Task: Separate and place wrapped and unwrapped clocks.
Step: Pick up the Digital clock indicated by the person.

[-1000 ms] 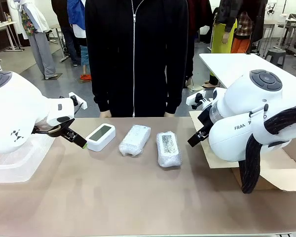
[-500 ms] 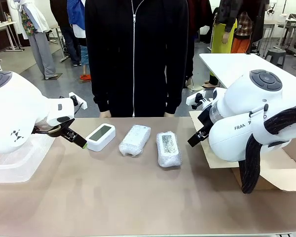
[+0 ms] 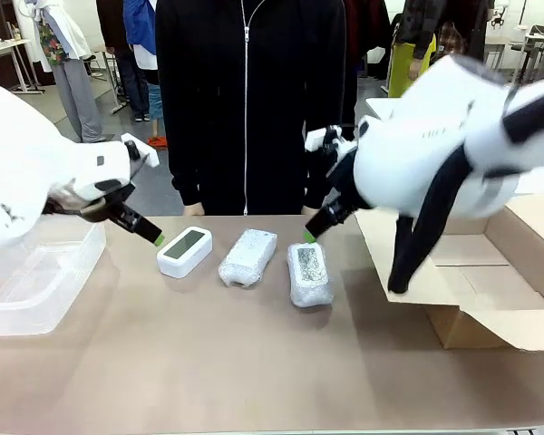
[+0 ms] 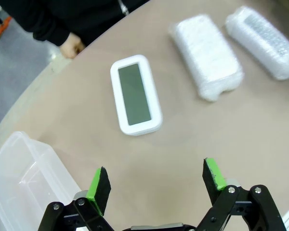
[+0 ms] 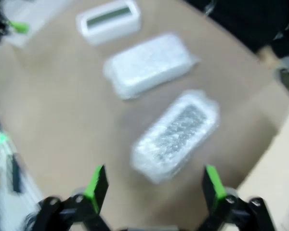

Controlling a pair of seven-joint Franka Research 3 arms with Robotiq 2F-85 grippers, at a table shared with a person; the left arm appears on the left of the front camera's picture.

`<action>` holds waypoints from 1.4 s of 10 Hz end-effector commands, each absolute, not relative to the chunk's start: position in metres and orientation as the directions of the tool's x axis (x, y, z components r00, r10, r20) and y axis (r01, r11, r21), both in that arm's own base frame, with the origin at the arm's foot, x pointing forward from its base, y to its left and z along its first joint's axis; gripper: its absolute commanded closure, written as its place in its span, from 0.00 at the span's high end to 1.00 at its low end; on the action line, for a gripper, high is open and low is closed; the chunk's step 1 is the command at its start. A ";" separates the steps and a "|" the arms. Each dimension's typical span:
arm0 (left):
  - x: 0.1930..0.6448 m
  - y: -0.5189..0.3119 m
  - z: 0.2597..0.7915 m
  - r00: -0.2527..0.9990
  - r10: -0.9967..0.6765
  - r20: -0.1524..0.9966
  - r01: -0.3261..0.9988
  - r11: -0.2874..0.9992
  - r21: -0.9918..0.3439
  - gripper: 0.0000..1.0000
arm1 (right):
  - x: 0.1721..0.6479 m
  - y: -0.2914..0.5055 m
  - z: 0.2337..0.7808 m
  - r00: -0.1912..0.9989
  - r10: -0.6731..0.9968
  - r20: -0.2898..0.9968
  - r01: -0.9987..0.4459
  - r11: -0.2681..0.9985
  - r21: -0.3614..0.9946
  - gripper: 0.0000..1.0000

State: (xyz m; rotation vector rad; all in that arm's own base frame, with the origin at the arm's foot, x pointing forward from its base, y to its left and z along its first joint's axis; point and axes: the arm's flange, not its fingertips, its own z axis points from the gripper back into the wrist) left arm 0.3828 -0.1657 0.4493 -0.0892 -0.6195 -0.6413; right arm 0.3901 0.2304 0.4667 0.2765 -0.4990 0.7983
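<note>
Two released, empty: left pincer (image 4: 155,178), right pincer (image 5: 154,185); front view adds cardboard box (image 3: 490,328).

clock (image 3: 184,251) left, middle bundle (image 3: 248,257) — end bundle (image 3: 310,273) right

The clock (image 3: 184,251) is white with a grey-green screen; the plain bundle (image 3: 248,256) is whitish bubble wrap all over, while the speckled bundle (image 3: 310,272) shows a dark flecked panel through its wrap. The table (image 3: 254,372) is dull tan, the bin (image 3: 72,281) clear, the box (image 3: 490,328) brown cardboard. The left gripper (image 4: 155,179) and right gripper (image 5: 154,185) are black with bright green pads (image 4: 98,183), and the person's jacket (image 3: 249,100) is black.
</note>
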 end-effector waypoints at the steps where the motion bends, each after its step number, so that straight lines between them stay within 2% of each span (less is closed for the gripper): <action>1: 0.360 -0.149 0.484 0.599 -0.547 0.585 0.665 0.746 0.016 1.00 | 0.394 0.210 0.493 0.590 0.647 0.483 -0.784 0.601 0.152 1.00; 4: 0.308 -0.112 0.510 0.584 -0.523 0.620 0.705 0.706 -0.069 1.00 | 0.368 0.186 0.527 0.523 0.678 0.517 -0.847 0.477 0.232 1.00; 7: 0.287 -0.083 0.506 0.621 -0.483 0.617 0.649 0.758 -0.060 1.00 | 0.314 0.172 0.540 0.388 0.730 0.562 -0.908 0.409 0.096 1.00; 9: 0.282 -0.068 0.506 0.663 -0.469 0.583 0.612 0.789 -0.062 1.00 | 0.294 0.165 0.547 0.328 0.748 0.577 -0.917 0.399 0.004 1.00; 11: 0.267 -0.054 0.500 0.675 -0.476 0.564 0.599 0.799 -0.043 1.00 | 0.289 0.147 0.557 0.316 0.725 0.612 -0.913 0.408 -0.011 1.00; 14: 0.250 -0.051 0.494 0.610 -0.547 0.573 0.679 0.734 -0.022 1.00 | 0.303 0.132 0.566 0.371 0.669 0.644 -0.895 0.442 0.057 1.00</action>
